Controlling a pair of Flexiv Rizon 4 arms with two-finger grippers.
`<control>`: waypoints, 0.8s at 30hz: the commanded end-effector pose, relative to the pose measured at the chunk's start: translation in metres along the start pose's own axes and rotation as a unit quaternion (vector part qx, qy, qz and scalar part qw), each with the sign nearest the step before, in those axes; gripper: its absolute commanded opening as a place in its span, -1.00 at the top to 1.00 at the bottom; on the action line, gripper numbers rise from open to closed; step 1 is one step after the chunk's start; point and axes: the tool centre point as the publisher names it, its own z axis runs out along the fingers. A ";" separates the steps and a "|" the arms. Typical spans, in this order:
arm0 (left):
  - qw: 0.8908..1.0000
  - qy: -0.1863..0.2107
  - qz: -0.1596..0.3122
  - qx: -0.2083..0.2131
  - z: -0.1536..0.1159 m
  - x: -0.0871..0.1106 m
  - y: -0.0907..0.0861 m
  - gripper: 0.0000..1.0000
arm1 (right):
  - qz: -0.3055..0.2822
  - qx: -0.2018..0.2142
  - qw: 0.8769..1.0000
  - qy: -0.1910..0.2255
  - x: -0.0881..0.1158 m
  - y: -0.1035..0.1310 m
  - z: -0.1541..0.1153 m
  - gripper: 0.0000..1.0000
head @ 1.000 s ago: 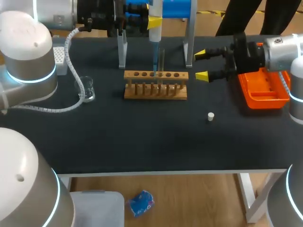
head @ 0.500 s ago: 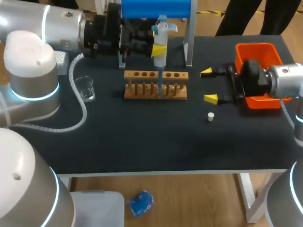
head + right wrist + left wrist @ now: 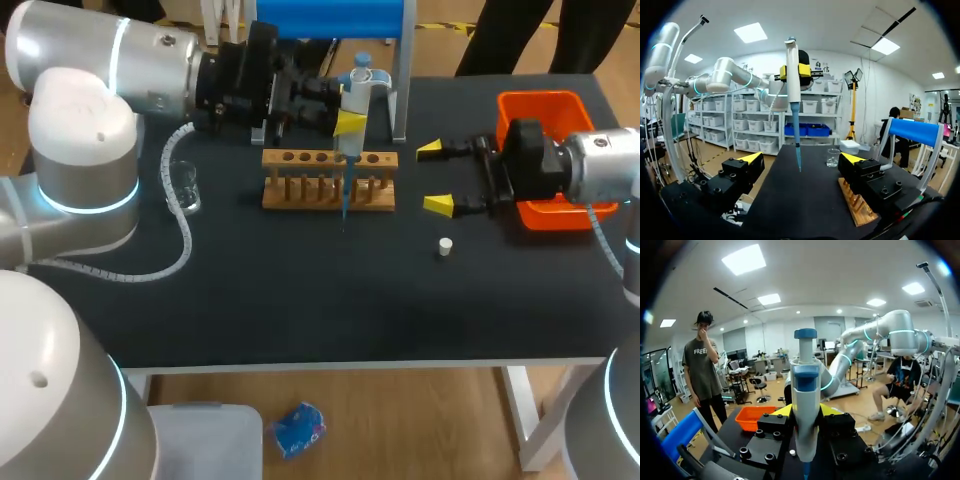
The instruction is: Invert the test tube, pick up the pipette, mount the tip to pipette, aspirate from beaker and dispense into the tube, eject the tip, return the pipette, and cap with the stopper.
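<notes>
My left gripper is shut on the white pipette, which hangs upright with its blue tip just in front of the wooden tube rack. In the left wrist view the pipette stands between the yellow fingertips. I cannot make out the test tube behind the pipette. My right gripper is open to the right of the rack, with nothing between its fingers. From the right wrist view the pipette hangs ahead of the open right gripper. A small white stopper lies on the table below the right gripper.
An orange tray sits at the right, partly under my right wrist. A glass beaker stands left of the rack, by my left arm's cable. The blue stand with grey legs rises behind the rack.
My left arm carried the pipette rightward and toward the front, from over the rack's holes to just before the rack. The right gripper dropped toward the front and stayed open.
</notes>
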 end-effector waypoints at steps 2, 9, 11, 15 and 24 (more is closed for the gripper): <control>1.000 0.002 0.000 -0.001 0.000 -0.001 -0.001 1.00 | 0.007 0.012 1.000 -0.016 0.012 0.022 0.017 -1.00; 1.000 0.002 0.000 -0.001 0.000 -0.001 -0.001 1.00 | 0.012 0.003 1.000 -0.011 0.015 0.048 0.036 -1.00; 1.000 0.002 0.000 -0.001 0.000 -0.001 -0.001 1.00 | 0.008 0.000 1.000 -0.010 0.015 0.052 0.041 -1.00; 1.000 0.002 0.000 -0.001 0.000 -0.001 -0.001 1.00 | 0.007 -0.007 1.000 0.004 0.019 0.060 0.051 -1.00; 1.000 0.002 0.000 -0.001 0.000 -0.001 -0.001 1.00 | 0.007 -0.022 1.000 0.007 0.020 0.079 0.071 -1.00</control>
